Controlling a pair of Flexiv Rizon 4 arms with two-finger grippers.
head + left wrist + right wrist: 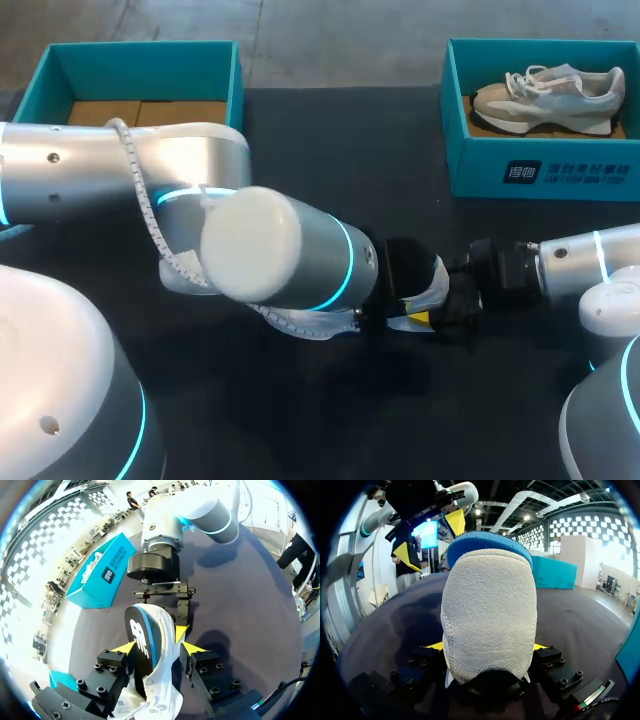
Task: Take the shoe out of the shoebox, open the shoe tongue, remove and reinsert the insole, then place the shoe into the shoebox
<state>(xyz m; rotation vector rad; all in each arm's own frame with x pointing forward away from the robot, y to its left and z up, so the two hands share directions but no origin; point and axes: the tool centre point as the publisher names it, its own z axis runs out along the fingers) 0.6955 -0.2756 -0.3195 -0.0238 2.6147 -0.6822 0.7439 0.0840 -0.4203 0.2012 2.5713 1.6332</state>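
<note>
The insole (150, 645) is off the tabletop (330, 150), still partly in a shoe that the right gripper alone holds, a little right of the middle, well short of the far edge. The left gripper (153, 640) has its two yellow tips apart near the insole, part open, and does not hold it. The left arm (270, 250) comes across from the left edge and reaches past the middle. The right gripper (486, 646) faces it from the right edge. Its yellow tips sit at the two sides of the shoe's grey heel and clamp that end across its width. In the right wrist view the shoe's heel rises ahead of the right gripper, grey back toward the camera, with the blue insole sticking out at the end nearest the left gripper. In the left wrist view the shoe runs on between that gripper's fingers toward the wrist, with the insole's dark top face and blue edge showing. The other shoe (548, 98) sits upright inside the teal shoebox (540, 170) at the far right corner of the tabletop, well apart from both grippers. A second open teal box (140, 70) stands at the far left corner.
</note>
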